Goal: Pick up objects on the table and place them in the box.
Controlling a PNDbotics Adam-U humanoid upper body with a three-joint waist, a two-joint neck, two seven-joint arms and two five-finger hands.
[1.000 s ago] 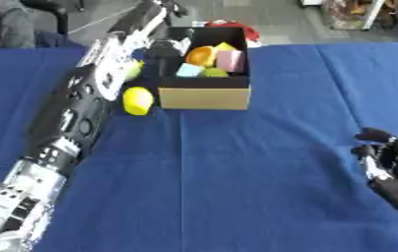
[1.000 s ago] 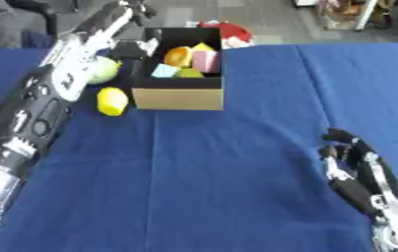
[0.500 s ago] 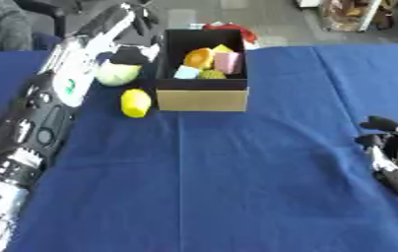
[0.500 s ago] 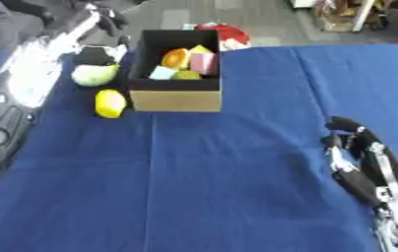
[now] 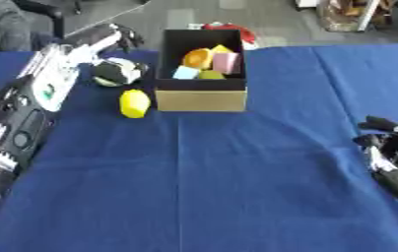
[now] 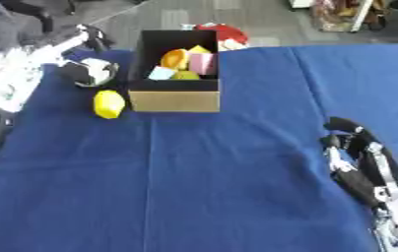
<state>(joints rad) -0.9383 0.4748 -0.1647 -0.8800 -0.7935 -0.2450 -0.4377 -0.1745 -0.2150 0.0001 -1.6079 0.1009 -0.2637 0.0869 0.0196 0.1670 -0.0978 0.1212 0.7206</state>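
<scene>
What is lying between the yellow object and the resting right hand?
Only bare blue tablecloth lies between the yellow object and the right hand; the left eye view shows it.

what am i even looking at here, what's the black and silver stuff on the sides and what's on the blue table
Both pictures come from a camera pair in a humanoid robot's head, looking down at its work, so they nearly match. The black and silver parts are its arms. Its left hand reaches toward the far left, fingers open near a pale green round thing. Its right hand rests idle and open at the lower right. On the blue table stands a dark box holding orange, pink, yellow and light blue pieces. A yellow object lies beside the box on its left. Something red sits behind it.
</scene>
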